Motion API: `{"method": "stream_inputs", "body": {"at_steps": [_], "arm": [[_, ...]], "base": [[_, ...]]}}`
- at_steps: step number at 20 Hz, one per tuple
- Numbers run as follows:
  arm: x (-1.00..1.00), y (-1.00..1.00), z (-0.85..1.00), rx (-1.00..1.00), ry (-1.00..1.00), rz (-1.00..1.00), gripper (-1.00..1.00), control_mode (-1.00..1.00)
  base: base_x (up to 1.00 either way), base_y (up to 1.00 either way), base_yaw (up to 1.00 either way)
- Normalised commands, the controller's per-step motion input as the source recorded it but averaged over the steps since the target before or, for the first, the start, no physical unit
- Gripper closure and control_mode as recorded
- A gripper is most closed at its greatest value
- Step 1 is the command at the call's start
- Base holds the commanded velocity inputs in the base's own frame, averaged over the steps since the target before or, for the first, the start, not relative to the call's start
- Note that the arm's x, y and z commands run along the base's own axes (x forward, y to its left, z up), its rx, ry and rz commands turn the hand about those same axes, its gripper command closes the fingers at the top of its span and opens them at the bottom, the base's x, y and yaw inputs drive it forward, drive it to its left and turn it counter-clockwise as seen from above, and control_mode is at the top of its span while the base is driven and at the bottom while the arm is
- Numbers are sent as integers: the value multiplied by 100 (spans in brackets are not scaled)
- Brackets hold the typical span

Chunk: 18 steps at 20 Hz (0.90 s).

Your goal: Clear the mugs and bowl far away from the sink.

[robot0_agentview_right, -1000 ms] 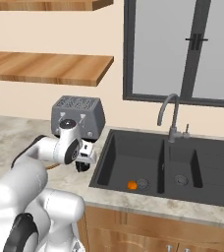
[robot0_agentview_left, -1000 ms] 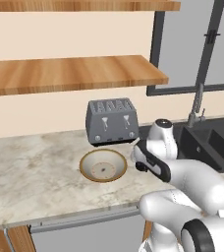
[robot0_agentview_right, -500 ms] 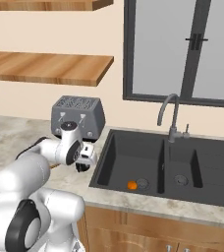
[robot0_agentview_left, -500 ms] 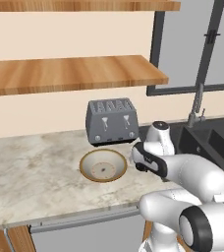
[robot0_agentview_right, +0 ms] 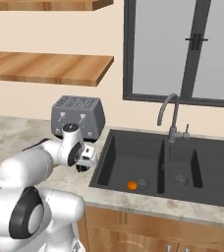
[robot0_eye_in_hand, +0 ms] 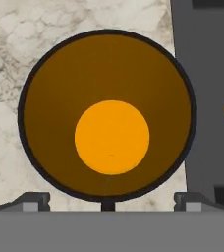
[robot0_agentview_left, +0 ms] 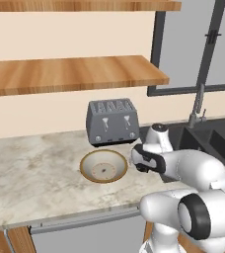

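Right at the sink edge on the counter, your hand hangs spread directly over the black mug.

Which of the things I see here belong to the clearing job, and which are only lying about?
Belong to the job:
- black mug, straight under the open pincer
- bowl on the counter
- sink

Only lying about:
- toaster
- small orange thing in the sink
- faucet

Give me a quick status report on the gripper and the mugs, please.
Gripper open, straight above the black mug, not gripping. Mug on the counter at the sink edge. Bowl beside the toaster.
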Motion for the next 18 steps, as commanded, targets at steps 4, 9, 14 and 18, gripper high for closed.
{"method": "stream_inputs", "body": {"at_steps": [4, 9, 14, 18], "arm": [[5, 0, -35, 0, 2, 0, 100, -100], [-2, 0, -10, 0, 0, 0, 100, -100], [0, 0, -14, 0, 0, 0, 100, -100], [0, 0, -27, 0, 0, 0, 100, -100]], "base": [[0, 0, 0], [0, 0, 0], [0, 0, 0], [0, 0, 0]]}}
